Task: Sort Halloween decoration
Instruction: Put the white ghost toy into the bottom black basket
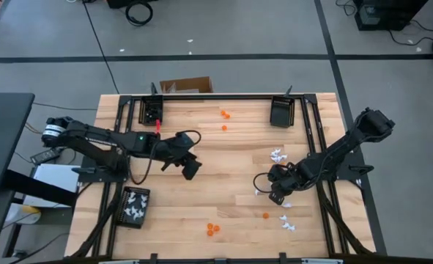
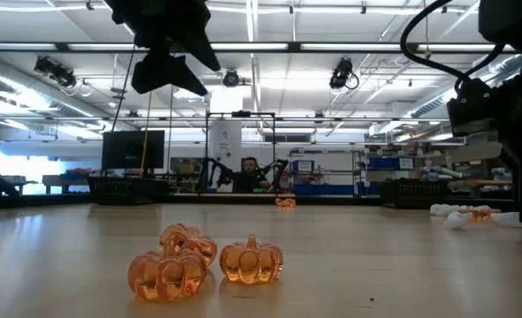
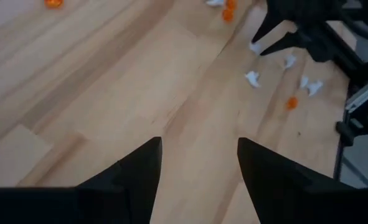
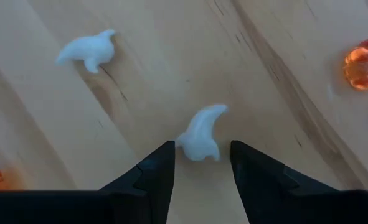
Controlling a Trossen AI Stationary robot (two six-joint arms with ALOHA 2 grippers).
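My right pincer (image 4: 200, 163) hung low over the wooden table (image 1: 223, 158), its fingers (image 4: 149, 174) apart, with a small white ghost trinket (image 4: 202, 132) lying just ahead of the tips, at the mouth of the gap and not clamped. A second white ghost (image 4: 87, 50) lay farther ahead and off to one side, and an orange pumpkin (image 4: 364, 64) sat off to the other side. More white ghosts (image 1: 277, 155) were scattered just beside this pincer. My left pincer (image 3: 199, 163) hovered above bare wood near the table's middle, fingers apart and holding nothing. To its left, near the table's front-left corner, a black tray (image 1: 135, 206) held white pieces. Three orange pumpkins (image 2: 203, 259) stood clustered at the front edge.
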